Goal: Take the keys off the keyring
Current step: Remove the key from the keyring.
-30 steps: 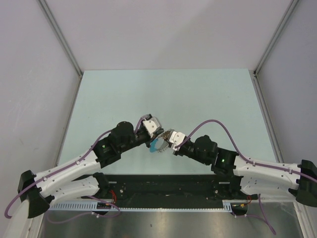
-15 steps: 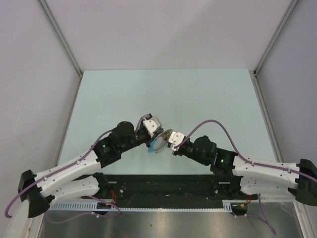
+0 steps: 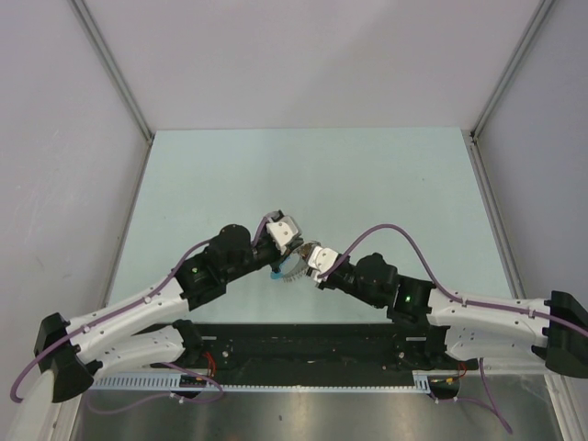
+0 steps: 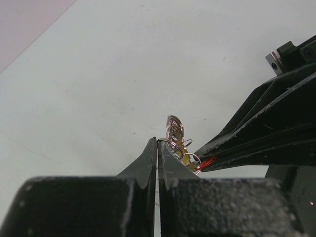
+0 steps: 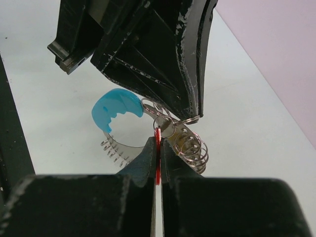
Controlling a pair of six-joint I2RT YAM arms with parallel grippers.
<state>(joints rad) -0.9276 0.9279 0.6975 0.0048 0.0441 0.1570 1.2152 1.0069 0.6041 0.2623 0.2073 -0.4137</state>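
Both grippers meet above the table's near middle. My left gripper (image 4: 157, 141) is shut on a thin wire loop of the keyring (image 4: 175, 131), a silvery coiled ring with a bright blue arc (image 5: 116, 108). My right gripper (image 5: 157, 141) is shut on the red head of the key (image 5: 157, 148), whose silvery blade points up into the ring's loops (image 5: 191, 148). In the left wrist view the red key (image 4: 207, 162) shows pinched in the right fingers (image 4: 256, 143). In the top view the left gripper (image 3: 290, 249), right gripper (image 3: 300, 262) and keyring (image 3: 281, 270) sit together, held off the table.
The pale green table (image 3: 312, 175) lies under and beyond the grippers, with grey walls on three sides. A black rail (image 3: 303, 344) and the arm bases run along the near edge. The right arm's purple cable (image 3: 390, 228) arches above its wrist.
Both grippers and the keyring have barely moved. The blue arc shows less from above. Both grips are unchanged.
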